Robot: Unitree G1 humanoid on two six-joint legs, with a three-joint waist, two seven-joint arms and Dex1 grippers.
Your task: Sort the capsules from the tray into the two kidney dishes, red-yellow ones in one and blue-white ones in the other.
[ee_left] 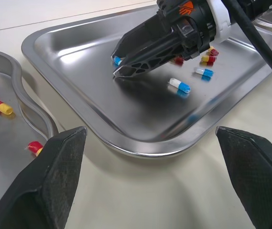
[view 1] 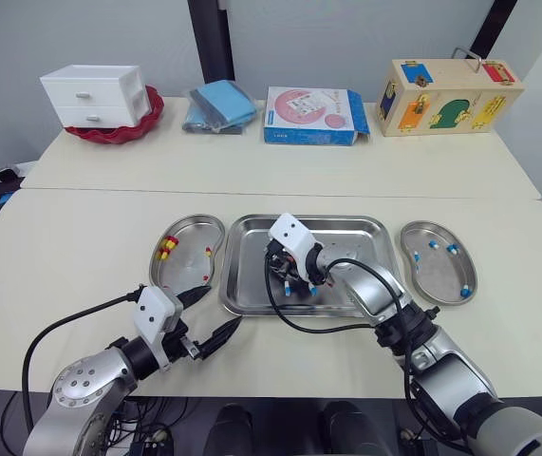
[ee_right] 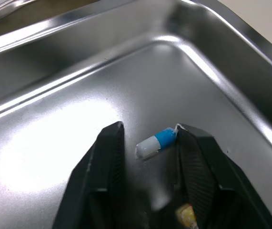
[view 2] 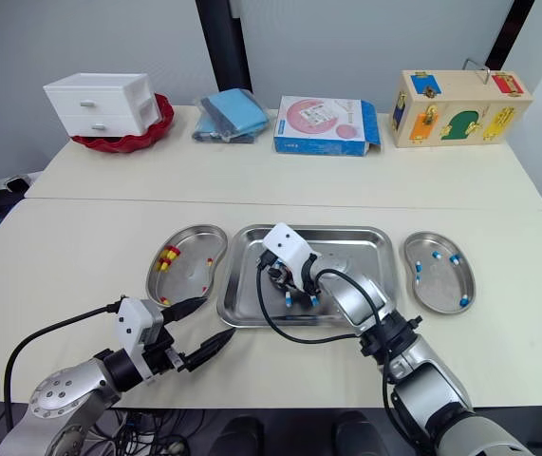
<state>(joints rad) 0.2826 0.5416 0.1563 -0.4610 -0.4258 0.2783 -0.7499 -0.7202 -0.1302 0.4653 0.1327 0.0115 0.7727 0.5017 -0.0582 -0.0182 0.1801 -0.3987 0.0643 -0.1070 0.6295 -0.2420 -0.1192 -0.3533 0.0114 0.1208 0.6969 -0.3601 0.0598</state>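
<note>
Near the tray's (view 1: 308,219) left-centre, right tool (ee_right: 149,130) straddles a blue-white capsule (ee_right: 155,142), fingers (ee_right: 105,162) slightly apart, not clamped; closing off-centre on slick steel could squirt it sideways among the other capsules (ee_left: 204,72); left tool (view 1: 211,315) hangs wide apart over the near tabletop (view 1: 81,247).
</note>
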